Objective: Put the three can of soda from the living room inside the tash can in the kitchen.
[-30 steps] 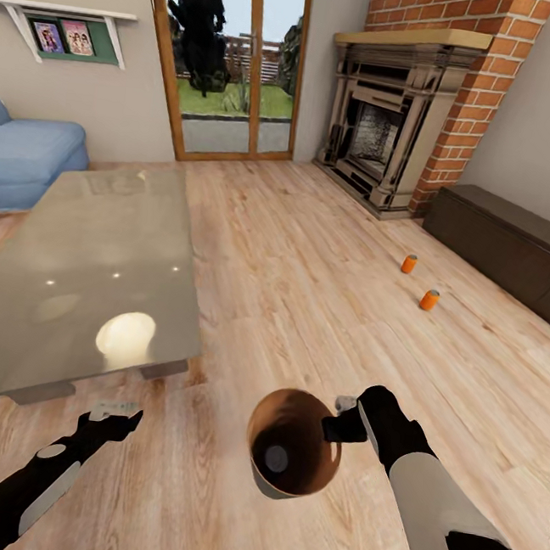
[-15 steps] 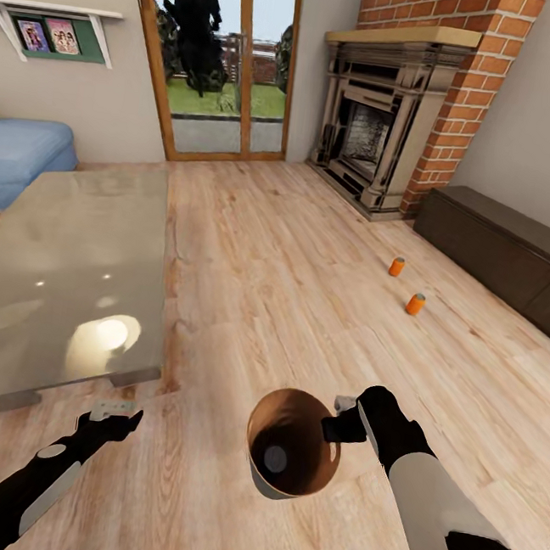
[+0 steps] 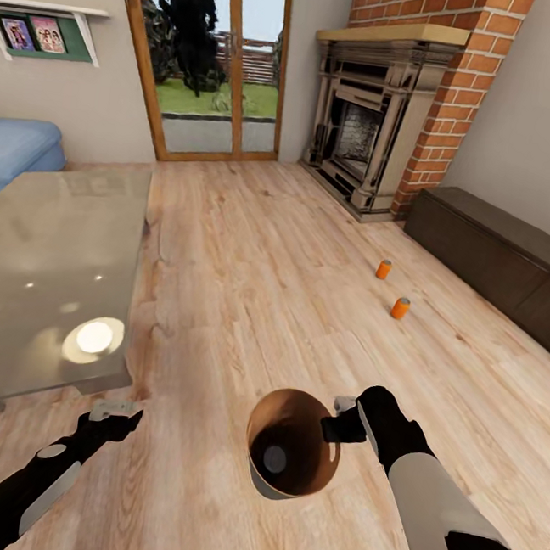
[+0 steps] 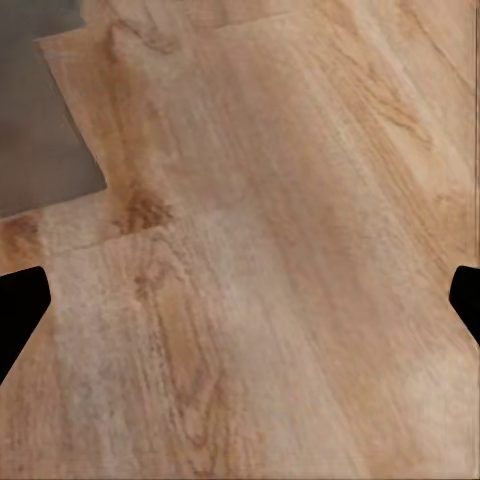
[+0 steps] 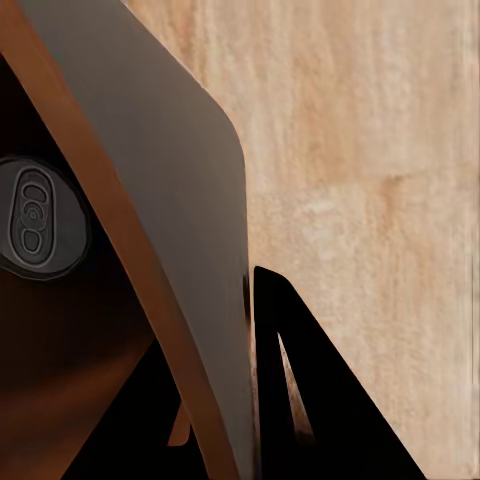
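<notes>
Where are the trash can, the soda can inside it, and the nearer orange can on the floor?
trash can (image 3: 262,480), head view, pale outer wall.
soda can inside it (image 3: 275,459), head view, grey top.
nearer orange can (image 3: 400,308), head view, side.

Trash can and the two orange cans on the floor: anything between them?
Head view: only bare wood floor lies between the trash can, held by the right pincer, and the nearer orange can; the farther can is beyond.

No writing can be read anywhere. The two orange soda cans (image 3: 383,269) (image 3: 400,307) on the floor are too small to show any brand. The can (image 3: 275,459) lying in the trash can (image 3: 286,490) shows just its grey top — no lettering. The framed pictures (image 3: 33,34) on the wall shelf (image 3: 49,8) are colourful blurs — nothing legible.
</notes>
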